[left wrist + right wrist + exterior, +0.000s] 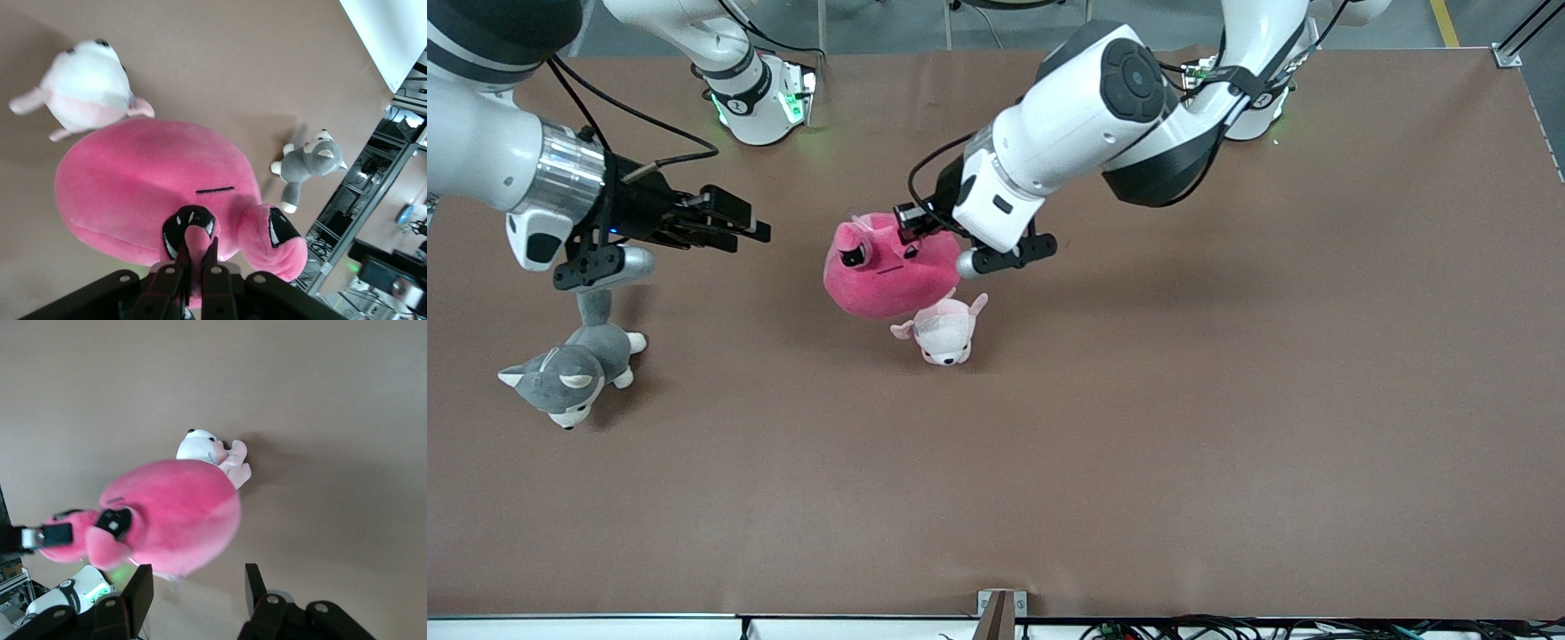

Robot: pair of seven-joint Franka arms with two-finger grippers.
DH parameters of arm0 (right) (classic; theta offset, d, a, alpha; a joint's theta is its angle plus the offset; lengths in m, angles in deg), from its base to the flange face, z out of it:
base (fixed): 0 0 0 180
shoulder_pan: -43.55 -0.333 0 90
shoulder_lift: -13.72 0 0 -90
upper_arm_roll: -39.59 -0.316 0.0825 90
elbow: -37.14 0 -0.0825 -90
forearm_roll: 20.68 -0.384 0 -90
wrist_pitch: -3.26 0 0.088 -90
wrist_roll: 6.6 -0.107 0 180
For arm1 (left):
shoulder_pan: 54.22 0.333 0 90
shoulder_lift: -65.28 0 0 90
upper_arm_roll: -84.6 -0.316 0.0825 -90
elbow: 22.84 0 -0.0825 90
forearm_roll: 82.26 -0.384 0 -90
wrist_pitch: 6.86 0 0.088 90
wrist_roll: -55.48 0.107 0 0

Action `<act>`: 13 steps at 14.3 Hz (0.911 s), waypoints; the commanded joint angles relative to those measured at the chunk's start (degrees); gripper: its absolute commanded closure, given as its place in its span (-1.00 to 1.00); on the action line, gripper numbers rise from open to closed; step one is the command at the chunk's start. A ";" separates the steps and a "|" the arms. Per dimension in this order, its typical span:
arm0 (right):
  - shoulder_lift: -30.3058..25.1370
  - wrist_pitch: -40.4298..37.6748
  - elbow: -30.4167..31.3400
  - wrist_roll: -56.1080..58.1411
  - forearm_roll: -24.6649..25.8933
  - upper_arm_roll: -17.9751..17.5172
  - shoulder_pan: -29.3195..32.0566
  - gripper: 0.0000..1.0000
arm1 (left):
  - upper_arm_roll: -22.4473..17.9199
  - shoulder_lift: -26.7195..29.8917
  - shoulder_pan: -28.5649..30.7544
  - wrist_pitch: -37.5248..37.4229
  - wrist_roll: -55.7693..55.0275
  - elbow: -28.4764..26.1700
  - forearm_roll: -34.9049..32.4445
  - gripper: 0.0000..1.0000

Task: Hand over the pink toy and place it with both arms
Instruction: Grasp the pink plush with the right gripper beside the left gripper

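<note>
We see a broad brown table (pixel 1138 462) filling nearly the whole front view, its surface matte and evenly lit, with soft shadows. Along the table's edge nearest the front camera runs a white strip (pixel 587 627) with a small metal bracket (pixel 1000 609) at its middle and a tangle of dark cables (pixel 1272 629) toward the left arm's end. Past the table's edge by the bases we see grey floor (pixel 925 22) with a yellow line (pixel 1443 22). The left wrist view shows black metal shelving (pixel 373 220).

left hand (pixel 911 233) clamped, raised | right hand (pixel 743 224) open, raised
</note>
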 commanded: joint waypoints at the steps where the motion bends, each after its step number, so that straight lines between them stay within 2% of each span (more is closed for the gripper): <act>1: 1.32 -0.15 -1.34 -1.00 -1.74 0.53 -1.27 -0.27 | 0.07 -1.56 -1.91 2.44 -1.64 2.12 1.25 1.00; 3: 1.41 -0.15 -1.34 -2.84 -1.74 0.53 -1.45 -0.27 | 0.07 -2.26 -3.14 4.82 -2.17 2.12 1.25 1.00; 13: 2.02 -0.77 -0.64 -6.63 -1.12 0.53 -5.14 -0.28 | 0.16 -2.44 -3.32 5.53 -2.00 2.21 1.34 1.00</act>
